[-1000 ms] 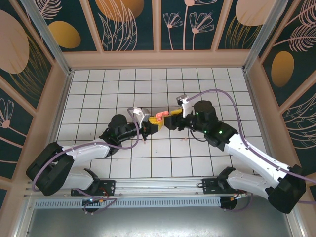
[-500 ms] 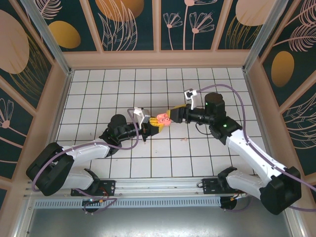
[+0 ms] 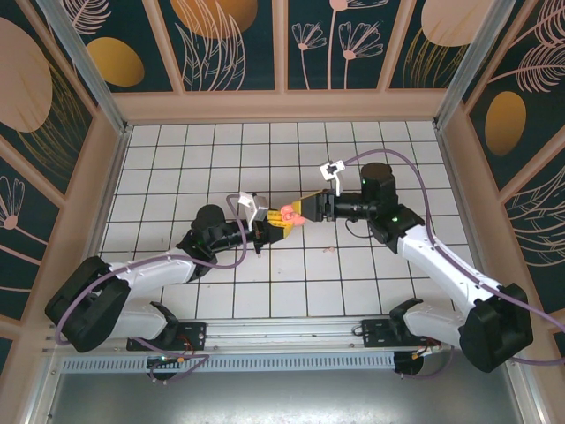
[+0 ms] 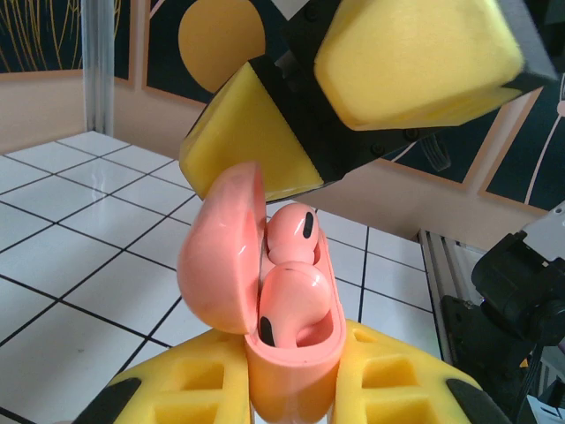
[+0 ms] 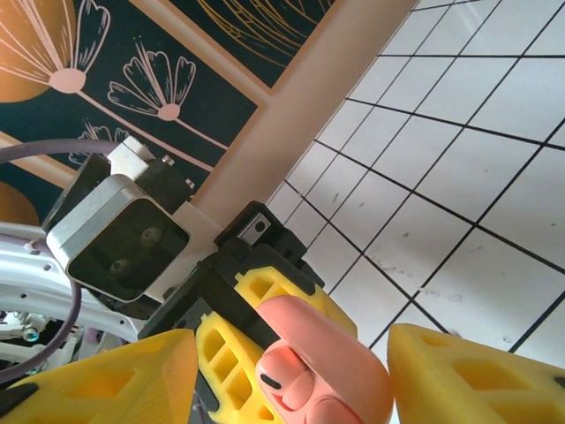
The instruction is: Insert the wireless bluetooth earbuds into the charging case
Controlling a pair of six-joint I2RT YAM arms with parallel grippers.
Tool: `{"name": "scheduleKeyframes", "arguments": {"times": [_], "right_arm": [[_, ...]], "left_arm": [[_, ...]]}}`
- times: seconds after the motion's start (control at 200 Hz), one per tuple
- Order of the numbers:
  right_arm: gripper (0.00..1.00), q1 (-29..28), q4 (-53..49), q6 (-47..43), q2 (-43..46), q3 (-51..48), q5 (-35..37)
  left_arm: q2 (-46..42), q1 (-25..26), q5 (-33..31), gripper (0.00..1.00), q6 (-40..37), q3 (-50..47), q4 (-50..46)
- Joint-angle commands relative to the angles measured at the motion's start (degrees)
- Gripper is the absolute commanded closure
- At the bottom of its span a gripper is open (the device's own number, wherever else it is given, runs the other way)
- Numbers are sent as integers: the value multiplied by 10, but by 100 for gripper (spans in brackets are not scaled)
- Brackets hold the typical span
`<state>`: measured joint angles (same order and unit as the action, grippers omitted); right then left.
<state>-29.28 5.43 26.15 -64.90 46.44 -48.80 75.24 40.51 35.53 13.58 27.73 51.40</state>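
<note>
Pinched tight, my left gripper point(image 4: 296, 393) has the small salmon-pink hinged plastic charging case point(image 4: 296, 367) by its lower body. It holds the case upright above the white tiled table point(image 3: 177, 168), mouth up, with the rounded lid point(image 4: 221, 256) swung open to one side. Both tiny pale pink earbuds point(image 4: 293, 305) sit inside the case, one above the other, with their dark tips showing.

As I read it, the insertion is all but done, and what is left is seating the buds and shutting the lid. The bud nearer the hinge end seems to ride a little proud, so I would press it down gently with one pad before touching the lid. Then I would push the lid from behind, over the mouth of the case, slowly and along its hinge arc. Through all of that the left grip should not change. A sideways shove could twist the case in the foam or flick a bud out.

My right gripper point(image 4: 328, 97) hangs just above the case with its yellow foam pads spread apart, carrying nothing. One pad sits just behind the top of the lid, and I cannot tell whether it touches. The other pad is well clear of the case. From the right wrist camera the pads stand on either side of the case with a gap on the left side only.
</note>
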Motion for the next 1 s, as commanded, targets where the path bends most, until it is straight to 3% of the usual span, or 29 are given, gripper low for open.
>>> {"name": "scheduleKeyframes", "arguments": {"times": [0.0,0.23,0.395,0.57,0.681,0.796,0.996], "right_arm": [[44,-2,46,5,25,-2,-51],[45,3,28,-4,72,-26,-25],[44,52,-59,13,93,-30,138],[45,141,-167,57,84,-32,338],[45,173,-169,62,91,-45,352],[45,179,-180,57,100,-55,375],[45,182,-210,32,108,-64,409]], "left_arm": [[-10,1,-16,93,-11,-2,5],[-6,2,-38,93,-2,2,-16],[32,2,-56,92,48,39,-61],[146,3,-35,95,196,124,-74],[210,12,-44,95,244,183,-118],[284,19,-67,95,273,273,-225],[383,37,-71,95,320,393,-316]]}}
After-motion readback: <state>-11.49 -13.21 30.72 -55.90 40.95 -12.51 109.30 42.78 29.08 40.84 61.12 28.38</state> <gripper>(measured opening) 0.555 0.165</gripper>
